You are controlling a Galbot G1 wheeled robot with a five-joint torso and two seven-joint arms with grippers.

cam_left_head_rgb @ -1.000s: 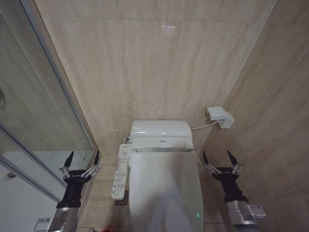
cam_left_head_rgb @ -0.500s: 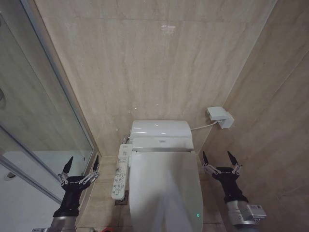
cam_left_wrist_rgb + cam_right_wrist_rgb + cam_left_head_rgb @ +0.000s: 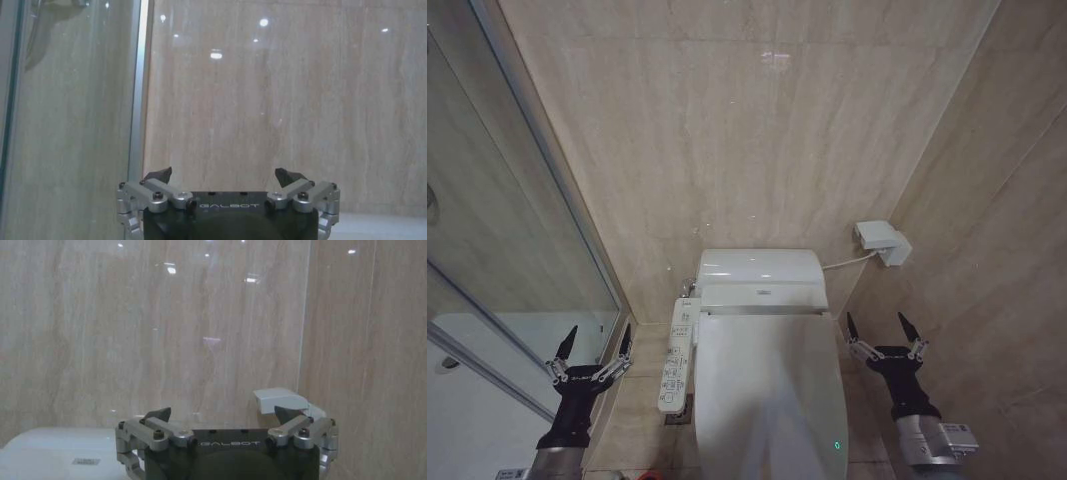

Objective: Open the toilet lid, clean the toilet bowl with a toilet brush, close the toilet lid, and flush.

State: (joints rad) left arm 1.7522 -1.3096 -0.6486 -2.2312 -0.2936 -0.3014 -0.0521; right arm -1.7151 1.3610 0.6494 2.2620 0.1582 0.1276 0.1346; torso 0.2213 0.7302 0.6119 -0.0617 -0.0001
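Observation:
The toilet lid (image 3: pixel 772 400) is a glossy white oval cover lying shut, and it hides the toilet bowl. The toilet brush is out of view. My left gripper (image 3: pixel 595 340) hangs open left of the toilet, beside the button panel (image 3: pixel 677 355), with nothing between its fingers. My right gripper (image 3: pixel 883 328) stands open on the lid's right side, also holding nothing and clear of the lid. In the left wrist view the left gripper (image 3: pixel 225 175) faces the marble wall. In the right wrist view the right gripper (image 3: pixel 223 414) points at the wall to the right of the white tank (image 3: pixel 53 450).
A glass shower door (image 3: pixel 517 250) with a metal frame runs close along the left arm. The white tank (image 3: pixel 760 275) backs onto the marble wall. A small white wall box (image 3: pixel 882 242) with a cable sits right of the tank. A green light (image 3: pixel 835 445) glows by the lid.
My left gripper has dropped slightly lower and back toward me, still open. The right arm and the lid have not moved.

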